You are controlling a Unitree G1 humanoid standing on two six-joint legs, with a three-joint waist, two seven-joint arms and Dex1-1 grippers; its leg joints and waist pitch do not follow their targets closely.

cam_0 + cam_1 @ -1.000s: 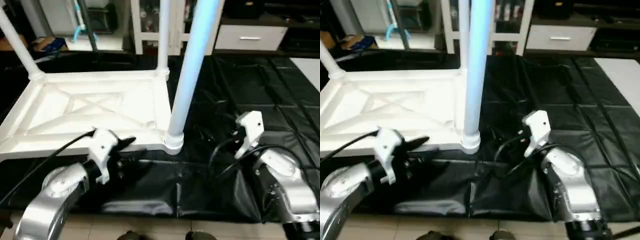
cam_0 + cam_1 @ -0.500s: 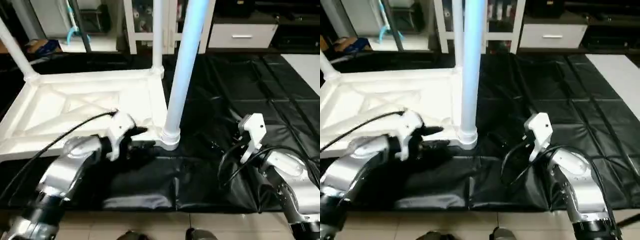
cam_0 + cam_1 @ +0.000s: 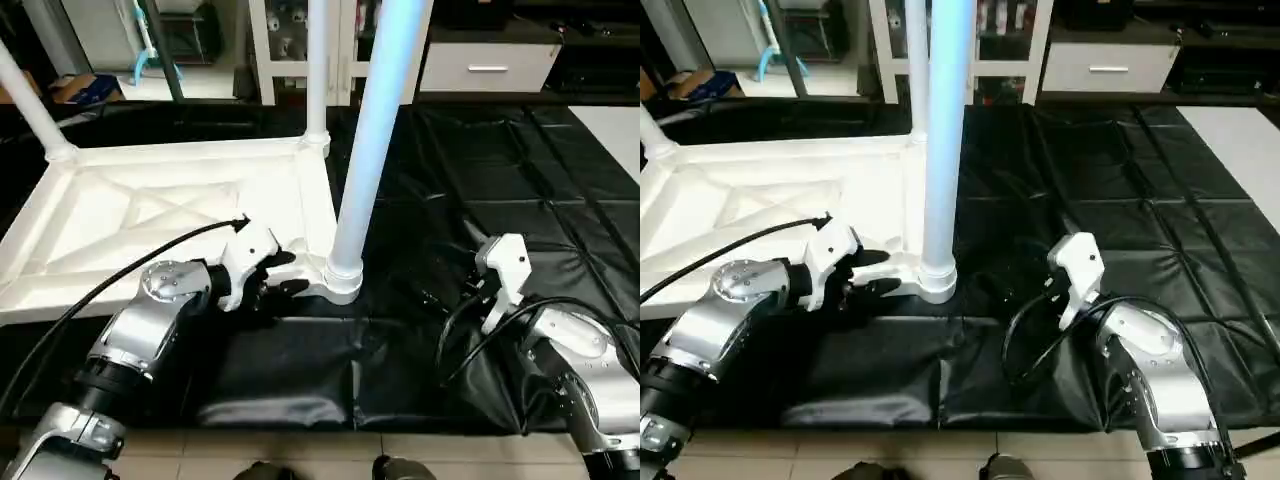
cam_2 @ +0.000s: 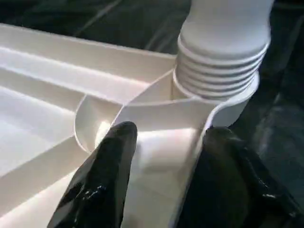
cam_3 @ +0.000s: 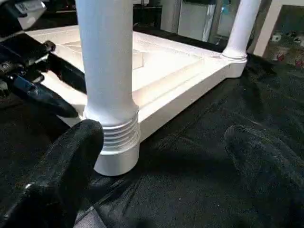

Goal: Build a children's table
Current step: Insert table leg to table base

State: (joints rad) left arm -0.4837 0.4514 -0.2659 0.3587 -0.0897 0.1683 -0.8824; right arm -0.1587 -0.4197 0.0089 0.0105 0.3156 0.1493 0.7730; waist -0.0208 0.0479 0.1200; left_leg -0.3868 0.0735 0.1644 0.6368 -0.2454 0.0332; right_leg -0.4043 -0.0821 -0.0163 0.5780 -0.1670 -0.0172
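While you watched:
Left gripper (image 4: 164, 156): jaws straddled the tabletop (image 3: 150, 215) rim beside the near corner socket, one finger inside, one outside; a clamp you couldn't confirm.
Right gripper (image 5: 166, 156): jaws wide apart, empty, near leg (image 5: 107, 71) just ahead on the black sheet (image 3: 500, 200).

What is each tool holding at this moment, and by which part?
The left tool straddles the tabletop's rim beside the near corner socket, one finger on each side; a firm clamp cannot be told. The right tool is open, holding nothing.
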